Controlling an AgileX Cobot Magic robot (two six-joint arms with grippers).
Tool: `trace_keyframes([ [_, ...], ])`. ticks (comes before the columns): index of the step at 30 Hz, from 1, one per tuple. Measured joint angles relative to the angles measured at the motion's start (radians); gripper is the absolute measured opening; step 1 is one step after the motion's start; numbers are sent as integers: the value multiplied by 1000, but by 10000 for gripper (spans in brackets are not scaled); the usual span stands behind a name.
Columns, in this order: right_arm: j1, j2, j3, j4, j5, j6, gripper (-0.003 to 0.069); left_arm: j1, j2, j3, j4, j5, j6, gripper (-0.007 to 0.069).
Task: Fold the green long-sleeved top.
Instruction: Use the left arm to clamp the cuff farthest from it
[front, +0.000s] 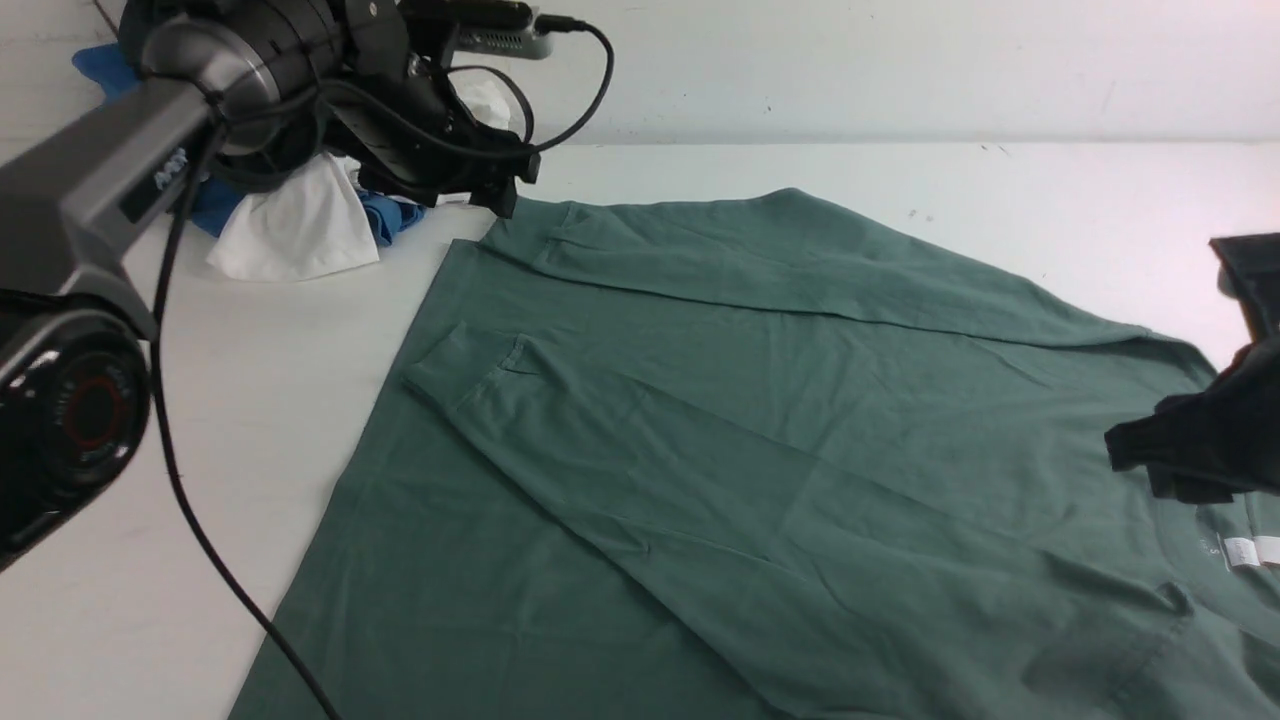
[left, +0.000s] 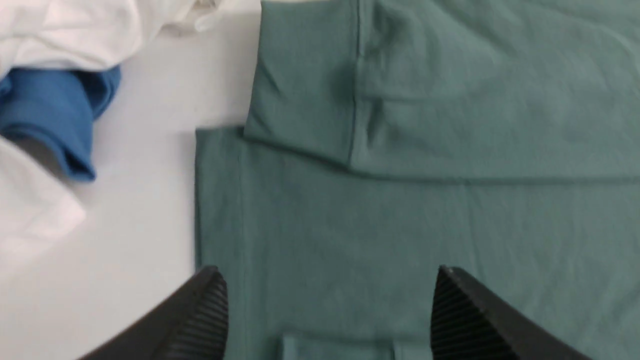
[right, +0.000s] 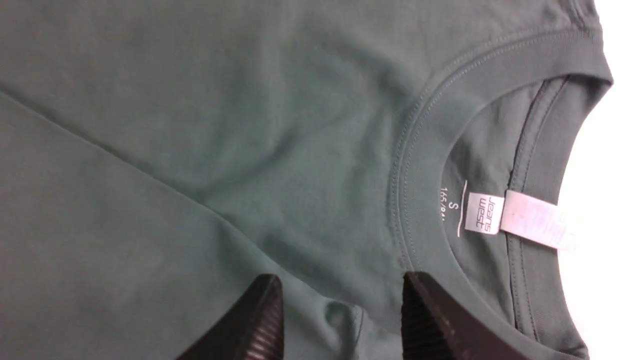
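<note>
- A white neck label (right: 484, 214) sewn inside the collar reads "Jeans West"; just beside it a second white tag (right: 532, 220) is too washed out to read
- Next to the label, a printed "S" (right: 454, 205) sits on the fabric, with a line of digits beginning "165" below it, partly cut off by the collar
- The surface (front: 1000, 190) is plain white, backed by a pale wall (front: 900, 60)
- At the far left corner lie a crumpled white garment (front: 290, 230) and a blue garment (front: 385, 215), just off the top's edge
- The green long-sleeved top (front: 720, 420) is spread flat over the middle and right of the surface, its neck toward the right
- It is a muted sage green, with a ribbed crew neck (right: 425, 165) and light creases
- One sleeve is laid aslant across the body, its cuff (front: 470, 365) near the left edge; the other sleeve is folded in along the far edge, cuff (left: 300, 85) lying on the body
- The left fingers (left: 200, 320) stand wide apart above the top's left edge, gripping nothing
- The right fingers (right: 430, 320) are apart over the cloth beside the collar, not clamped on it
</note>
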Motion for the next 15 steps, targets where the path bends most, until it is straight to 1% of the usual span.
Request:
trace_keyframes([
  [7,0,-27,-2,139,23,-105,315,0,200,-117,21,-197,-82,500],
  [9,0,-27,-2,164,23,-124,315,0,228,-123,23,-235,-88,500],
  [10,0,-27,-2,184,21,-139,315,0,257,-126,23,-288,-90,500],
  [13,0,-27,-2,233,15,-181,315,0,301,-126,23,-375,-91,500],
  [15,0,-27,-2,257,13,-202,315,0,315,-126,25,-409,-94,497],
])
